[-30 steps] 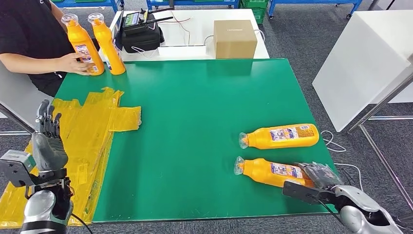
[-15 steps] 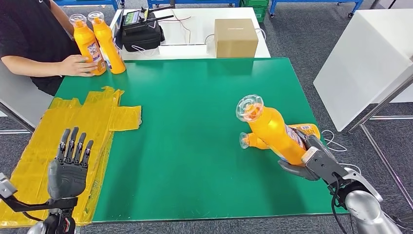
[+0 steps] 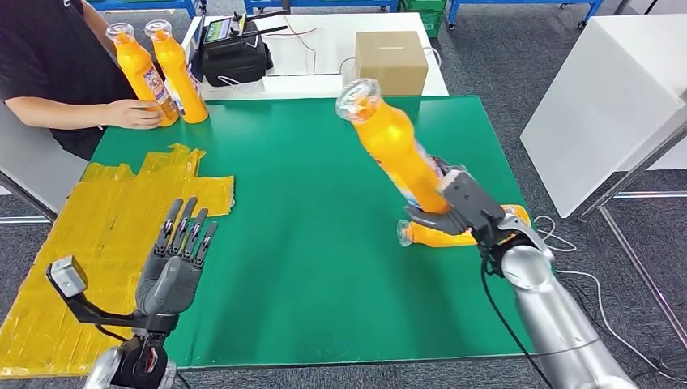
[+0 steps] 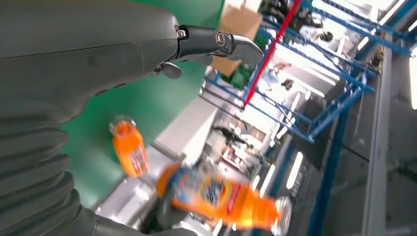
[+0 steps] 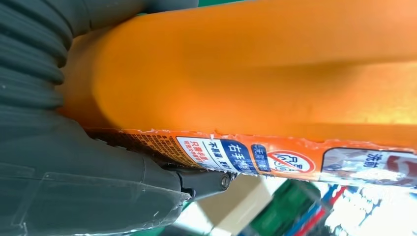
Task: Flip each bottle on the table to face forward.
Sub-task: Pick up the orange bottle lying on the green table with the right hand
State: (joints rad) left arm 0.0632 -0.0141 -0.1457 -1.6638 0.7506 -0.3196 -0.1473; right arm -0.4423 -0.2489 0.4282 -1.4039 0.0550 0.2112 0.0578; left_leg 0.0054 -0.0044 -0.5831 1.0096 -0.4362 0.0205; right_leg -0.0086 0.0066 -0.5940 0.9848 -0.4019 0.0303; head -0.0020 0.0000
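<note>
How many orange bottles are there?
4. One is held up in the air by the right hand, one lies on the green table just behind that hand, and two stand at the far left corner by a person's hand.

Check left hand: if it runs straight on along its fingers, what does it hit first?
Likely nothing soon. The left hand is open, fingers pointing forward over the green mat. That line looks free; the person's upright bottles stand far off to its left. Depth unclear.
</note>
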